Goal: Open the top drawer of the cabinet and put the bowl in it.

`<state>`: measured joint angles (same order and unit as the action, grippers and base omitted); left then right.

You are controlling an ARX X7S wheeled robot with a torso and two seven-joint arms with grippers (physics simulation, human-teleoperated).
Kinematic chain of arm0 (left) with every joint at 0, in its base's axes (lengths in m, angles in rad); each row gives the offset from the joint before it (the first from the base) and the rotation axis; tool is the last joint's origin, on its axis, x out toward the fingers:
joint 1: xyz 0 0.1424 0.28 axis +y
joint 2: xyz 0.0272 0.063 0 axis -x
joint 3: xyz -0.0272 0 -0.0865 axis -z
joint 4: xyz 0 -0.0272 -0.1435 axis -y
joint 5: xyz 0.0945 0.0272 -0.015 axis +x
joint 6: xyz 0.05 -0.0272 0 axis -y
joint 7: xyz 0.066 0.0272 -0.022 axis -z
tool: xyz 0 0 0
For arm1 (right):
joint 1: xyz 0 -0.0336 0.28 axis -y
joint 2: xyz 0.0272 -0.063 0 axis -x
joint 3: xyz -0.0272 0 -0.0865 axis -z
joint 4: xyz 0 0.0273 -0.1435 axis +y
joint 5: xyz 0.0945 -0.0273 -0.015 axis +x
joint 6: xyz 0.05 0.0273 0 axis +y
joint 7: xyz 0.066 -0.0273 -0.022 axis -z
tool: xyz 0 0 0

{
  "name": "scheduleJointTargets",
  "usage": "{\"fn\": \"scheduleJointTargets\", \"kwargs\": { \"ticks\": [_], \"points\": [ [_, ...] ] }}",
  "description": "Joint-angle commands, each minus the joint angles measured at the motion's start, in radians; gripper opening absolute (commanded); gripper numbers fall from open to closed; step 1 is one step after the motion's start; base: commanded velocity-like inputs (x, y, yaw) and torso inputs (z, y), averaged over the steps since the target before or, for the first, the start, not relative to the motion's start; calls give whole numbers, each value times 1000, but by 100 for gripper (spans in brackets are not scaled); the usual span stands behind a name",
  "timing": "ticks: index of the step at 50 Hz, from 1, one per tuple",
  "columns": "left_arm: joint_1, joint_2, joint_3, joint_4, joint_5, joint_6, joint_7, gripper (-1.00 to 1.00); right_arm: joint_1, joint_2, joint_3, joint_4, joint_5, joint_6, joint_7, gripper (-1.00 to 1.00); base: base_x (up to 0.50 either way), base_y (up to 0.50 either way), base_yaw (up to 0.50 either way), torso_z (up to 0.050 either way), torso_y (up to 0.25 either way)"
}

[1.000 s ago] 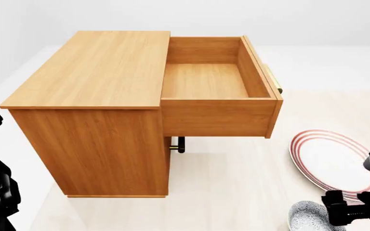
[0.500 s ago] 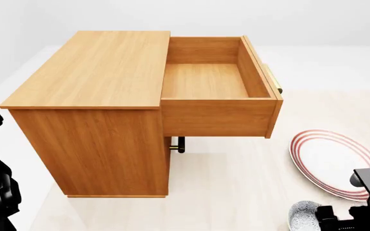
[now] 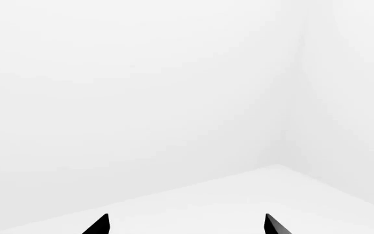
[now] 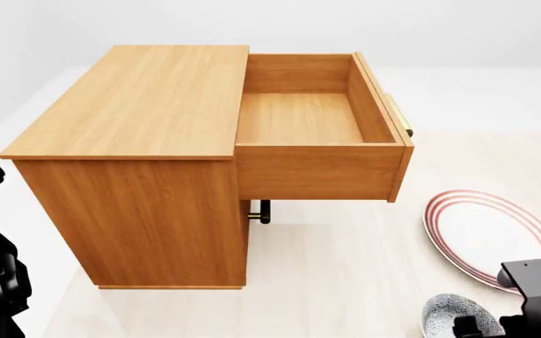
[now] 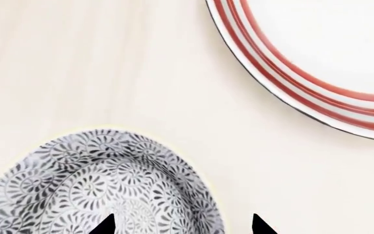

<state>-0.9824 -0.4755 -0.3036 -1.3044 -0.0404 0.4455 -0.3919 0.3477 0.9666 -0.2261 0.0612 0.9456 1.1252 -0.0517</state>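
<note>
- Bowl (image 5: 99, 183) sits on the pale floor directly under the right pincer (image 5: 181, 225); it is not yet lifted as far as I can judge.
- Right pincer: in the right wrist view two dark fingertips (image 5: 103, 226) show apart. One tip overlaps the patterned inside of the bowl and the other is outside the rim, so the jaws straddle the rim wall with a clear gap. It is open and holds nothing.
- Whether the tips touch the bowl yet: cannot tell, since only the very ends show.
- Plate (image 5: 317, 63) with red rim rings lies ahead of the right pincer, near the bowl but apart from it. It is not part of the job.
- Top drawer (image 4: 308, 116) is pulled well out of the cabinet (image 4: 139, 162) with its box interior bare. That half of the task looks done.
- Drawer is up and well away from the right pincer, across the floor on the side away from the plate.
- Left pincer (image 3: 183, 225): two tips set wide apart, nothing between them, facing blank white wall and floor. It is idle, with no task thing near it.
- Left to do, my read: close on the bowl rim, lift, carry over the drawer front, lower into the box, release.
- Risk: a one-wall rim pinch may let the bowl tilt on lift.
</note>
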Motion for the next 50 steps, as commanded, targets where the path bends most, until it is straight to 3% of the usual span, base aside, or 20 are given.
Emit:
{"fn": "scheduleJointTargets", "kwargs": {
  "ticks": [1, 3, 4, 29, 50],
  "points": [
    [-2, 1, -3, 1, 4, 0, 0, 100, -3, -6, -19, 16, -10, -10, -16, 100, 0, 0, 0, 0, 0],
    [-2, 1, -4, 1, 4, 0, 0, 100, -7, -5, -17, 13, -12, -18, -17, 100, 0, 0, 0, 0, 0],
    [-2, 1, -4, 1, 5, 1, 0, 100, -8, -7, -11, 14, -13, -23, -8, -100, 0, 0, 0, 0, 0],
    [-4, 2, -8, 5, 8, 0, 0, 100, -63, 26, 67, -43, 57, -50, -13, -100, 0, 0, 0, 0, 0],
    [-1, 6, -8, 12, 9, -3, 0, 100, -166, 77, 445, -116, 360, -44, 97, -100, 0, 0, 0, 0, 0]
  ]
}}
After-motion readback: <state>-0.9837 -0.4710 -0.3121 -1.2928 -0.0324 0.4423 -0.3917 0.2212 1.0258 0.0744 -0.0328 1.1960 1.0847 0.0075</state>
